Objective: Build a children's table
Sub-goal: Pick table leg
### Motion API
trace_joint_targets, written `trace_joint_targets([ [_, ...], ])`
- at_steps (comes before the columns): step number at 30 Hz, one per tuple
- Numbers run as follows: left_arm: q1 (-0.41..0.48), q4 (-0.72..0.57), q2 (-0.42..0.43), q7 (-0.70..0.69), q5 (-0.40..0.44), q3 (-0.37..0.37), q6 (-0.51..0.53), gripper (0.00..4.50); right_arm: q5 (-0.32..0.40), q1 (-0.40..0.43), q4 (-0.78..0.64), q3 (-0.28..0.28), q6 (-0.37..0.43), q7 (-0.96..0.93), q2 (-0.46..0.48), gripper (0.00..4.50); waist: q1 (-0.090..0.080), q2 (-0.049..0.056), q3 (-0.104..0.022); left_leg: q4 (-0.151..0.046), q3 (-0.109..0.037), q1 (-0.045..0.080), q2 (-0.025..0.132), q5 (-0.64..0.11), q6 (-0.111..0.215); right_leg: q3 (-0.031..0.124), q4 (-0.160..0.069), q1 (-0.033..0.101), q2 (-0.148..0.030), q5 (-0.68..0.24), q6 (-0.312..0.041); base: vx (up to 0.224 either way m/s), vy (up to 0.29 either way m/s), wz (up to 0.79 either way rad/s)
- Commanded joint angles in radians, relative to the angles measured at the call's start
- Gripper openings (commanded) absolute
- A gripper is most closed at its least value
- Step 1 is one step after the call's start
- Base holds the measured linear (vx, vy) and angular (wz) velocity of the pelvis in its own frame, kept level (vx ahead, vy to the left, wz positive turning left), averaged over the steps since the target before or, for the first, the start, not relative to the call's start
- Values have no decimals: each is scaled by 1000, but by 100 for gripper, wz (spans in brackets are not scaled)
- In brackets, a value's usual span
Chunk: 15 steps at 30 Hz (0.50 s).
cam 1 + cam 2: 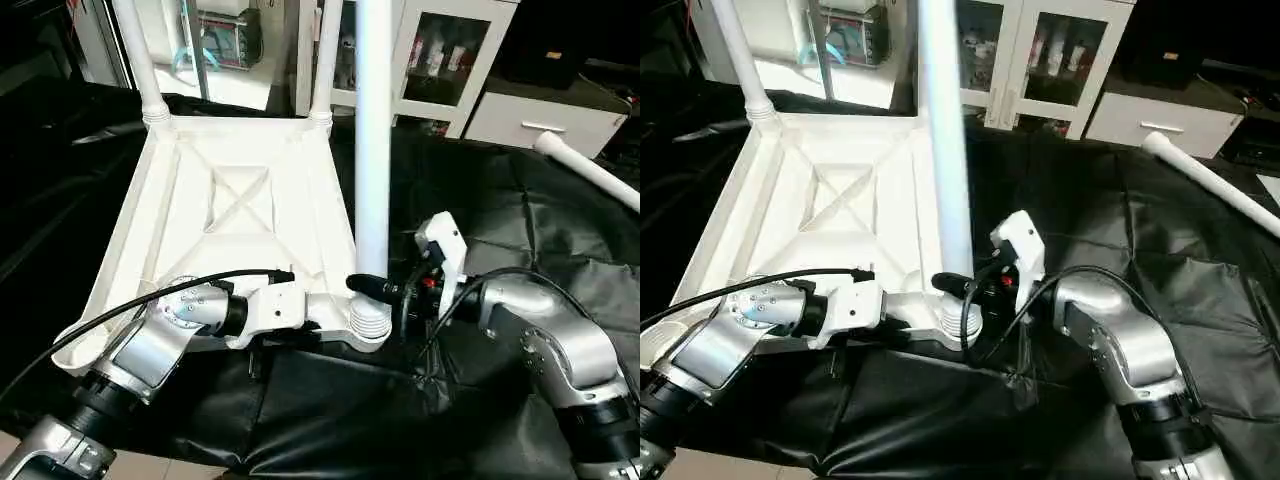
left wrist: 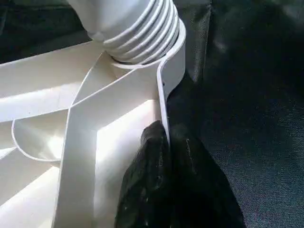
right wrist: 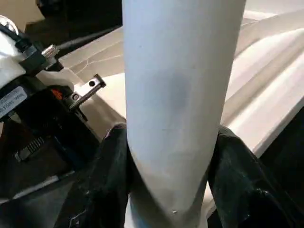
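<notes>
**Three legs standing, one lying loose, two hands on the near corner**

Nearest the robot, both hands meet at the near right corner of the tabletop [image 1: 235, 215], which lies underside up on the black-covered worktop [image 1: 480, 210], its X ribs showing. The left hand [image 2: 166, 156] pinches the thin near edge wall of the tabletop just beside that corner, one black finger on each side of the wall. The right hand [image 3: 168, 166] is pressed around the near leg [image 1: 372, 150], its two black fingers [image 3: 111, 156] touching opposite sides of the tube a little above the ribbed end. That leg stands upright with its ribbed end in the round corner socket [image 1: 370, 325].

Counted: one tabletop and four legs. Three legs stand in sockets: the near one, plus a far left leg [image 1: 137, 55] and a far right leg [image 1: 327, 55] at the two far corners. The fourth leg [image 1: 590, 168] lies on the cloth well off to the right, apart from the tabletop. The near left corner holds no leg that shows.

The left wrist view alone shows the ribs seated in the socket and the fingers straddling the wall. The right wrist view alone shows the grip on the tube. Only the head views show the loose leg and, beyond the worktop, white cabinets [image 1: 450, 50] with glass doors.
</notes>
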Motion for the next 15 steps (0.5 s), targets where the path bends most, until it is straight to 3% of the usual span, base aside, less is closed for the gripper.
trace_joint_targets([
  [1,32,43,17,-34,51,-66,12,0,-1,27,11,-35,14,-31,-4,185,-4,5,-32,-95,-13,24,50,-299,-42,27,-77,8,-42,-179,-172,0,0,0],
  [9,22,60,13,-31,52,-60,5,0,46,134,8,-99,-34,-69,57,185,-2,13,-30,-99,-13,24,50,-314,-49,28,-81,5,-41,-178,-166,0,0,0],
  [15,10,74,10,-26,53,-55,-2,0,63,191,-4,-122,-74,-76,88,185,0,13,-25,-104,-15,26,52,-369,-58,30,-92,-1,-44,-260,-147,0,0,0],
])
